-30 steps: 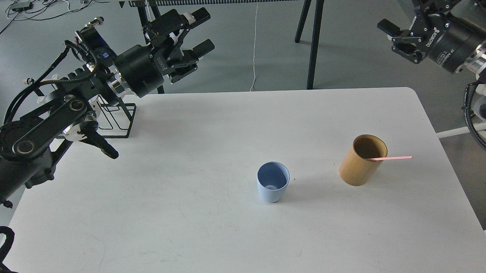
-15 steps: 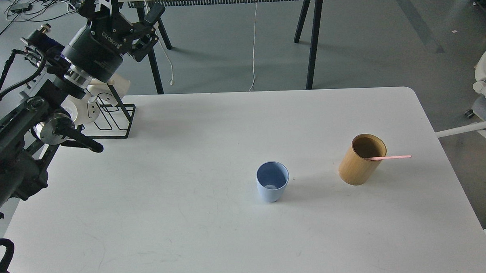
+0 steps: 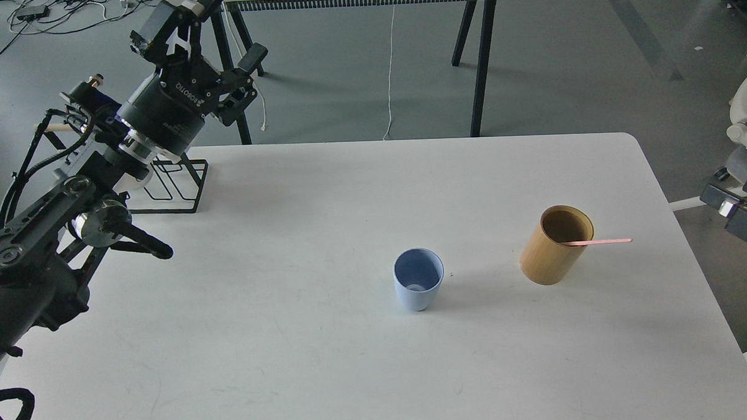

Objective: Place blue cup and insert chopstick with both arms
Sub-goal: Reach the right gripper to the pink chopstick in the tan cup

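The blue cup [image 3: 418,287] stands upright and empty near the middle of the white table [image 3: 292,362]. To its right stands a tan wooden cylinder holder [image 3: 552,253], also upright. A pink chopstick [image 3: 601,242] leans out of it over its right rim. My left gripper [image 3: 230,25] is raised above the table's back left corner, far from both, with its fingers spread open and empty. My right gripper is mostly out of view; only a dark part of it shows at the right edge.
A black wire rack [image 3: 177,182] stands at the table's back left corner, partly behind my left arm. The legs of another table [image 3: 480,63] stand on the floor behind. The table's right edge is close to the holder.
My left gripper has swung from pointing right over the back left corner to pointing up and back. My right gripper has left the top right of the view.
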